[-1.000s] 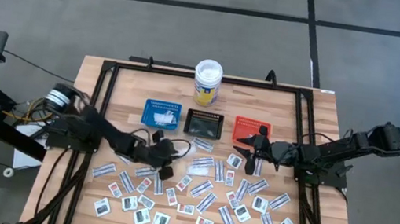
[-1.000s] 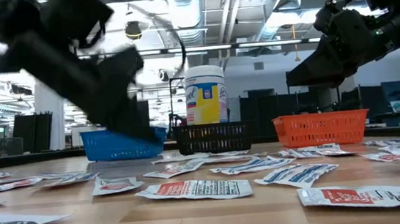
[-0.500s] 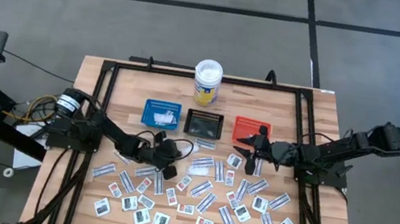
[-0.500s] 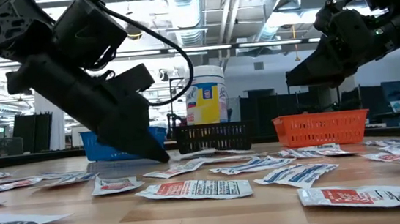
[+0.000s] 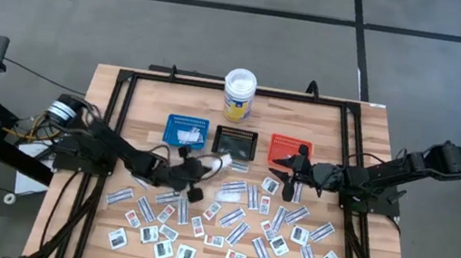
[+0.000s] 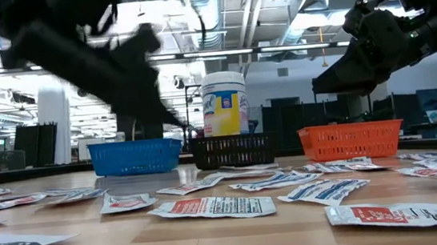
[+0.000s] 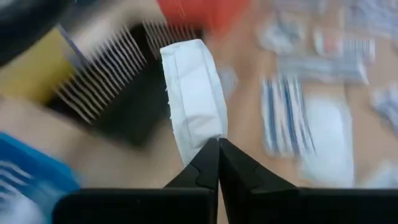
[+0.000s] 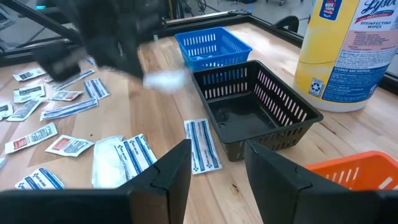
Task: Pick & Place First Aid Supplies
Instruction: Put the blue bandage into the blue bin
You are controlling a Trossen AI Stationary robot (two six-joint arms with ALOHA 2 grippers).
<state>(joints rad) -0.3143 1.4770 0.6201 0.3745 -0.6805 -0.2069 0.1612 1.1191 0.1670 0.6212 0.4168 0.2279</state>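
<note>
Near frame centre, left end effector (image 5: pixel 204 164) grips a white packet (image 5: pixel 222 163); keep it level, release above the black tray (image 5: pixel 236 143); right end effector (image 5: pixel 289 179) hangs released.

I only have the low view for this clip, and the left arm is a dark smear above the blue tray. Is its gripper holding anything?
Observer: Yes. The left wrist view shows the left gripper shut on the end of a white packet.
Operator: Where is that over the table?
Observer: From above, the packet is by the front edge of the black tray.
Operator: And the right arm?
Observer: The right gripper is open and empty, in front of the orange tray.
</note>
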